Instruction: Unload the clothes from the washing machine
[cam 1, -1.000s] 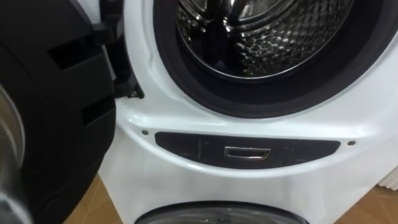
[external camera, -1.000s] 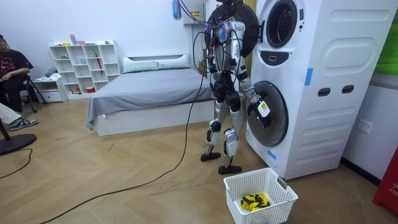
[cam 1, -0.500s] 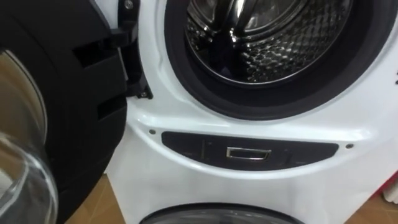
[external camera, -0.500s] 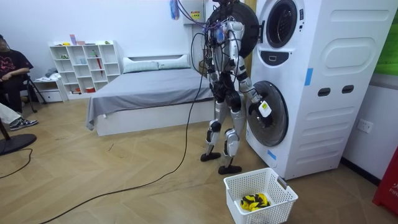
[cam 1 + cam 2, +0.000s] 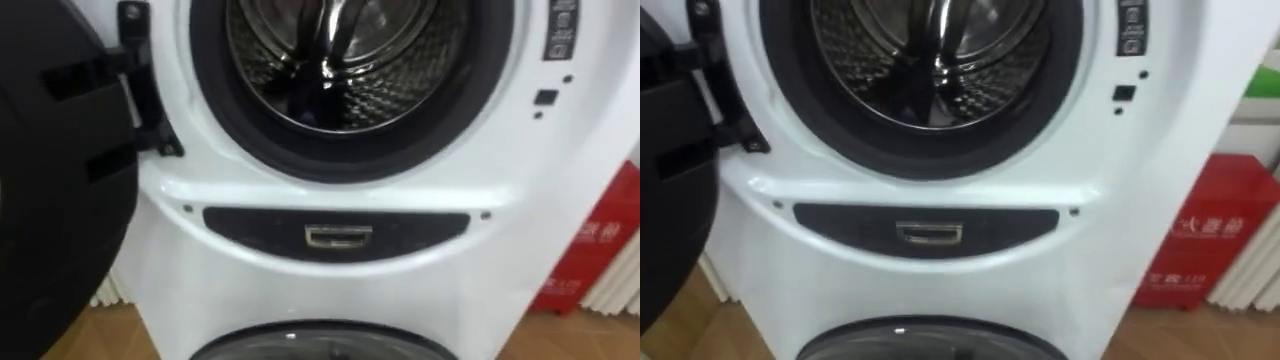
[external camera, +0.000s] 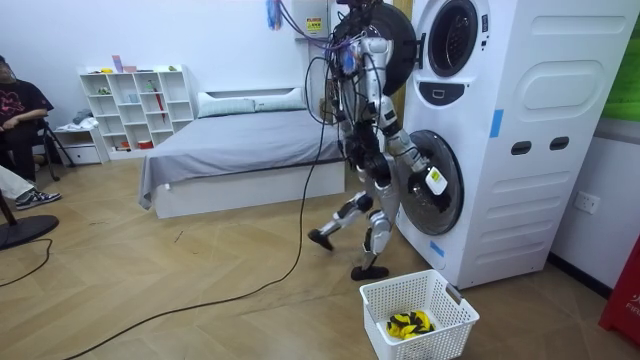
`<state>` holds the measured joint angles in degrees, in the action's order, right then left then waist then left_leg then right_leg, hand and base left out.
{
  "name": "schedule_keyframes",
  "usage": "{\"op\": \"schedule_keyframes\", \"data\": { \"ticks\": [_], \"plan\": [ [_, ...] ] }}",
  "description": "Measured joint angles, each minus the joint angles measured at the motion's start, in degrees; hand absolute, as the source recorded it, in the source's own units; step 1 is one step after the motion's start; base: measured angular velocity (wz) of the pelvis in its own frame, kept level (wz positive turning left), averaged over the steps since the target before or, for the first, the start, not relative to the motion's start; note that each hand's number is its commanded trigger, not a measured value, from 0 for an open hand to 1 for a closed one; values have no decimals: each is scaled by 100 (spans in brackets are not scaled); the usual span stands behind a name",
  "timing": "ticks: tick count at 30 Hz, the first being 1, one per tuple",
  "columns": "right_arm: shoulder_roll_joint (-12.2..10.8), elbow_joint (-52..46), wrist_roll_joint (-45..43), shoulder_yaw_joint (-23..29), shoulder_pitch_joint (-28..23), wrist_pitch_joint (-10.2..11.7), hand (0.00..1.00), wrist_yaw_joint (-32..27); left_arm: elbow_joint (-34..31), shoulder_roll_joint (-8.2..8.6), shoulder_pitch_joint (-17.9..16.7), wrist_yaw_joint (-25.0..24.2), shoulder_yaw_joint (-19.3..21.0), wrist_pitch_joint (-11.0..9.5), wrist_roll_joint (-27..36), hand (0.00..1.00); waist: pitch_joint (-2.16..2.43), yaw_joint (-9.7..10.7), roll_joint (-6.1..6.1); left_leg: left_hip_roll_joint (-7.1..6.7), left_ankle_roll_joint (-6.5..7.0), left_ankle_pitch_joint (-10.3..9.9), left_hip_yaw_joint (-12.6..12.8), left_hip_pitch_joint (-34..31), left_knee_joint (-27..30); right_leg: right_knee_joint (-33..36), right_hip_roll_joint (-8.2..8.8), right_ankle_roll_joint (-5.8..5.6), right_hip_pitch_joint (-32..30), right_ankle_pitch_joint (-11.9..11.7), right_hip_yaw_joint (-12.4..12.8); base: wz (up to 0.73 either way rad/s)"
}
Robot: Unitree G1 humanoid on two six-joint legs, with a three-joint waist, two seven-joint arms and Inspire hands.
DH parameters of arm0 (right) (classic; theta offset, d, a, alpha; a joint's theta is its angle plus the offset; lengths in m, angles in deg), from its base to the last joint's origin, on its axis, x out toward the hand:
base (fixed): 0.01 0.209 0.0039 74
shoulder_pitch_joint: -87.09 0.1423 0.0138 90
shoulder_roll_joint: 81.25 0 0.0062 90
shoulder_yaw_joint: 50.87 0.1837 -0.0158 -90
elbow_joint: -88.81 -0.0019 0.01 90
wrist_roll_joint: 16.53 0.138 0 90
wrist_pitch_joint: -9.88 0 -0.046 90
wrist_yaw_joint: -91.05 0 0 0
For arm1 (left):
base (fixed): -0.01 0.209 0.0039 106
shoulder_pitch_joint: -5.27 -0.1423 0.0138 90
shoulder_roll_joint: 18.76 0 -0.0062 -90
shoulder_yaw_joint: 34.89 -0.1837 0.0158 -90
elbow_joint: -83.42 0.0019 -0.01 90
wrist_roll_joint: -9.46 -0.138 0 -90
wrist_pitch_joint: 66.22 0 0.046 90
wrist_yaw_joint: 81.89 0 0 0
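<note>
Fingers on your right hand (image 6: pixel 427 177), down by the lower door (image 6: pixel 442 208), are too small to read: can't tell. Clothes (image 6: pixel 409 323): crumpled yellow-and-black bundle in the white basket (image 6: pixel 450 335) on the floor beside the washing machine (image 5: pixel 520 170). Upper drum (image 5: pixel 400 70) is shiny steel, contents unclear; its black door (image 5: pixel 50 200) is swung left.

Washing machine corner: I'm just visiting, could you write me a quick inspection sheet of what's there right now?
surface: wood floor; robot stands at the stacked machines, one leg lifted.
job's things: upper drum, door swung open at its left, no clothes seen inside; white basket on the floor holds a yellow-and-black item.
clutter: nothing seen.
hands: right hand hangs beside the lower door.
cables: only the robot's own, trailing over the floor.
surroundings: bed, white shelf, seated person, red object.
</note>
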<state>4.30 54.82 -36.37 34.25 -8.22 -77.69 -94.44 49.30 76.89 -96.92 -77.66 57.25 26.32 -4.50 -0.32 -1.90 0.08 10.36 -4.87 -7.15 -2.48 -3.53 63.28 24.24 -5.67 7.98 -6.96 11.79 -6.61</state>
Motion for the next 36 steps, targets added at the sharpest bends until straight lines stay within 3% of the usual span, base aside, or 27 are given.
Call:
{"op": "schedule_keyframes", "data": {
  "ticks": [2,3,4,5,7,8,10,11,12,14,15,16,17,18,19,20,21,22,23,24,25,26,27,28,30,32,36],
  "plan": [
    [11,-49,-26,0,34,2,0,4,-74,12,156,4,-30,-39,147,0,-10,8,-39,-6,-35,-11,-96,424,-466,125,-15,2,-177,-17,-14,1],
    [17,-54,-24,-1,91,6,0,0,-82,18,329,11,-95,-51,372,0,-8,75,-124,5,-54,-27,-155,693,-929,204,-15,-7,-333,-40,-97,19],
    [23,-53,-2,-5,206,7,0,0,-107,24,486,19,-174,-59,589,0,-38,117,-170,-10,-114,-96,-246,908,-1437,350,-12,-21,-554,-75,-154,17],
    [21,-44,7,-10,288,15,0,-2,-126,22,544,25,-213,-70,669,0,-42,118,-215,-15,-182,-268,-246,1015,-1694,441,-12,-29,-684,-95,-161,0],
    [-17,-26,17,-63,556,79,0,-4,-188,15,823,47,-361,-117,761,0,-55,156,-203,1,-287,-1093,-345,1291,-2616,552,49,-91,-1144,-298,-217,2],
    [-25,-26,8,-63,609,78,0,-4,-183,19,860,46,-415,-120,760,0,-54,157,-212,-5,-264,-1269,-419,1335,-2899,526,79,-113,-1227,-379,-249,24],
    [-32,-31,14,-60,718,69,0,1,-182,29,1061,2,-571,-156,744,0,-49,179,-211,-38,-158,-1804,-403,1441,-3875,324,216,-244,-1513,-796,-341,29],
    [-33,-39,14,-61,734,69,0,7,-181,29,1090,-9,-586,-174,724,0,-49,202,-211,-74,-77,-1892,-378,1422,-4032,229,264,-289,-1560,-936,-355,20],
    [-34,-44,9,-61,755,67,0,22,-148,24,1148,-21,-657,-177,704,0,-42,197,-200,-175,14,-1981,-280,1371,-4232,-2,346,-385,-1574,-1251,-308,0],
    [-35,-49,10,-65,752,63,0,36,60,32,1107,-21,-724,-185,744,0,-22,164,-138,-451,135,-1997,36,1250,-4287,-573,516,-551,-1458,-1833,-121,-8],
    [-34,-52,-12,-63,740,65,0,37,128,19,995,-19,-779,-184,807,0,-9,224,-69,-680,370,-1937,258,1127,-4230,-1157,646,-687,-1259,-2296,-1,-11],
    [-39,-53,-36,-64,716,63,0,42,147,-13,847,-7,-787,-180,925,0,-38,224,-48,-796,527,-1882,546,998,-4101,-1335,795,-783,-1166,-2482,94,-7],
    [-31,-54,-62,-61,701,52,0,41,154,-14,749,6,-779,-176,976,0,-27,209,-91,-774,562,-1891,704,915,-3970,-1136,789,-728,-1149,-2366,80,0],
    [2,-55,-100,-54,689,28,0,42,165,-19,659,15,-780,-164,988,0,-60,257,-107,-720,627,-1873,896,868,-3854,-374,780,-735,-1159,-1855,-17,30],
    [23,-56,-97,-48,686,-3,0,42,166,-53,608,23,-786,-167,990,0,-61,334,-142,-671,675,-1778,1044,794,-3860,435,855,-754,-1160,-1238,-92,44],
    [47,-76,-101,-45,686,-3,0,42,167,-66,614,31,-786,-173,991,0,-47,353,-136,-607,644,-1721,1209,746,-3863,827,906,-784,-1144,-939,-86,69],
    [133,-114,-103,-45,686,0,0,40,156,-58,646,61,-786,-231,977,0,-35,349,-80,-520,577,-1590,1520,689,-3898,1564,1040,-784,-1025,-379,-20,80],
    [216,-129,-99,-42,636,7,0,41,145,-35,622,58,-783,-314,956,0,23,309,36,-498,484,-1457,1842,715,-3995,2046,1224,-821,-730,149,7,83],
    [242,-129,-66,-39,623,17,0,40,137,-32,601,53,-782,-338,946,0,68,302,149,-517,438,-1408,1978,722,-4000,2118,1342,-876,-551,397,9,69],
    [257,-129,-26,-23,635,59,0,30,105,-41,573,23,-750,-335,947,0,38,261,370,-691,385,-1374,2053,700,-3857,1865,1459,-1042,-369,780,55,12],
    [275,-214,-16,-55,653,69,0,16,92,8,506,-20,-710,-332,953,0,58,63,308,-803,386,-1394,1915,591,-3730,1440,1353,-1103,-273,901,166,-25],
    [266,-288,-23,-60,655,81,0,9,94,47,488,-51,-646,-329,946,0,49,-22,220,-866,456,-1399,1736,535,-3756,1214,1243,-989,-227,871,213,-59],
    [160,-317,-47,-68,641,99,0,5,103,79,462,-82,-492,-330,934,0,62,-37,148,-1037,642,-1331,1266,463,-3920,843,1094,-1048,-141,680,271,-49],
    [32,-310,-71,-89,615,108,0,44,157,65,460,-80,-308,-346,937,0,66,-39,172,-1102,733,-1177,1033,539,-4203,496,994,-1016,32,465,294,-31],
    [-80,-338,-224,-109,604,134,0,89,193,-12,461,-72,-101,-391,947,0,75,-15,251,-1052,715,-982,1135,610,-4481,344,974,-877,162,283,154,-22],
    [-43,-355,-286,-102,609,174,0,88,196,-10,457,-42,-22,-414,985,0,49,-106,357,-1021,751,-944,1293,621,-4548,254,954,-807,196,251,-70,-40],
    [-41,-535,-328,-76,606,175,0,81,200,75,406,-34,-18,-427,982,0,33,-168,319,-902,709,-848,1343,604,-4777,-480,735,-771,340,-143,-53,-20]
  ]
}}
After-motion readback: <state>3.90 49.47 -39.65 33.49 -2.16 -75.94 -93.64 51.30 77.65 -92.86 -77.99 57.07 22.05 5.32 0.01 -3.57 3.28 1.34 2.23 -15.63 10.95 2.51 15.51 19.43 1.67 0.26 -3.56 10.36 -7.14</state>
